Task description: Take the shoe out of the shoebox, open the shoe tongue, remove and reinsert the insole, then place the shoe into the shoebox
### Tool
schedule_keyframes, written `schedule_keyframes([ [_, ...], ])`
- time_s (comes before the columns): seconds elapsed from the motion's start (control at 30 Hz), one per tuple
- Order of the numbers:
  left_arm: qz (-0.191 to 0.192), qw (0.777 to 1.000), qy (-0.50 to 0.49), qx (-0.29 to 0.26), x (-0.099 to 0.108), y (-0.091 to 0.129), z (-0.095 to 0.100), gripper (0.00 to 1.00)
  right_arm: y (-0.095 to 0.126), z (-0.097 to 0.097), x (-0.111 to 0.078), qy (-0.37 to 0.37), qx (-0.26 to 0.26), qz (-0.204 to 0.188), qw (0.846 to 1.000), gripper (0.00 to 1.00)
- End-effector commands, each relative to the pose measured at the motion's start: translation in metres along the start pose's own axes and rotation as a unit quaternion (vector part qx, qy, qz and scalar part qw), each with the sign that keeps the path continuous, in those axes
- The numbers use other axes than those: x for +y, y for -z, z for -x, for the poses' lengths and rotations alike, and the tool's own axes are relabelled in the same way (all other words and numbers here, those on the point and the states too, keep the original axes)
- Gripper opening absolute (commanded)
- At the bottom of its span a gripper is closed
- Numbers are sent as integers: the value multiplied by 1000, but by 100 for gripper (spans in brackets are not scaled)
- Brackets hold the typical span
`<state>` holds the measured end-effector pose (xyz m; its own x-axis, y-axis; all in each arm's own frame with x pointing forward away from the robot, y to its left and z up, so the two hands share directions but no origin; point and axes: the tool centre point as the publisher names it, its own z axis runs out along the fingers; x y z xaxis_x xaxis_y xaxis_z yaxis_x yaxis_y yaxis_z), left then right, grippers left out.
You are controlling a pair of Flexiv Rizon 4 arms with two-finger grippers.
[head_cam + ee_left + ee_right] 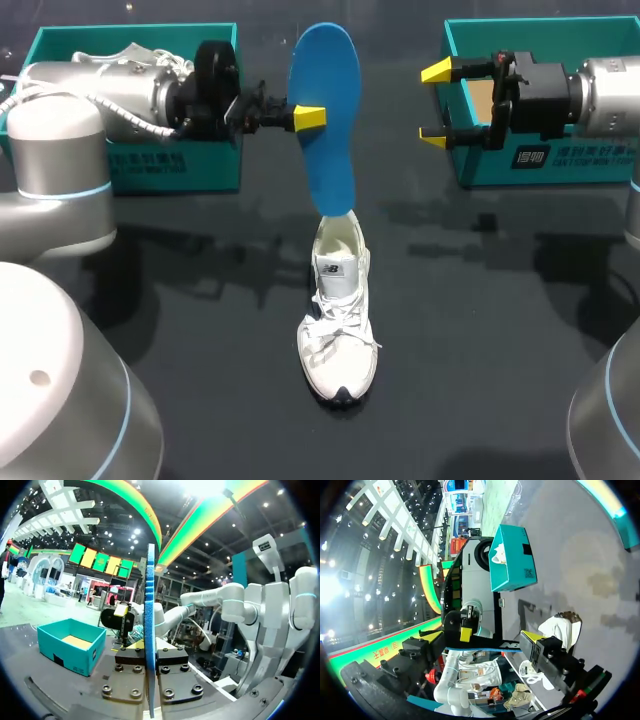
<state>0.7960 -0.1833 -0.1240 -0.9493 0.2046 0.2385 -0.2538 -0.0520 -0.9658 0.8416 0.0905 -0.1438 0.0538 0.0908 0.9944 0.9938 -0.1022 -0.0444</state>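
My left gripper (pixel 310 116) clamps blue insole (pixel 325 95), 12 o'clock above shoe (pixel 340 340). My right gripper (pixel 436 103), 2 o'clock, agape, empty. Step, I judge: reinsertion. Next needs insole tip aligned with shoe mouth.

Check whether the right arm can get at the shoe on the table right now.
Probably yes. The right gripper is open and empty, with nothing lying between it and the shoe. The insole, held in the left gripper, stands over the heel end, so that end looks blocked.
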Motion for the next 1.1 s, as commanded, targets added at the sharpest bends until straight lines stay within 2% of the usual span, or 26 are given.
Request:
schedule_keyframes([
  [0.03, -17, 987, 158, -27, -4, -1, 5, 0, -1, 0, -1, 0, 0, 1, 1000, 100],
  [0.4, -17, 987, 158, -27, -4, -1, 5, 0, -1, 0, -1, 0, 0, 1, 1000, 100],
  [0.57, -63, 951, 302, -38, -4, -3, 1, 0, -1, 0, -1, 0, 0, 1, 1000, 100],
  [0.63, -77, 922, 376, -38, -9, -6, 3, 0, -1, 0, -1, 0, 0, 1, 1000, 100],
  [0.73, -87, 891, 445, -35, -11, -9, 8, 0, -1, 0, -1, 0, 0, 1, 1000, 100],
  [0.8, -85, 884, 458, -38, -12, -9, 10, 0, -1, 0, -1, 0, 0, 1, 1000, 100],
  [0.83, -62, 907, 416, -30, -13, -10, 8, 0, -1, 0, -1, 0, 0, 1, 1000, 100],
  [1.1, -62, 907, 416, -30, -13, -10, 8, 0, -1, 0, -1, 0, 0, 1, 1000, 100],
])
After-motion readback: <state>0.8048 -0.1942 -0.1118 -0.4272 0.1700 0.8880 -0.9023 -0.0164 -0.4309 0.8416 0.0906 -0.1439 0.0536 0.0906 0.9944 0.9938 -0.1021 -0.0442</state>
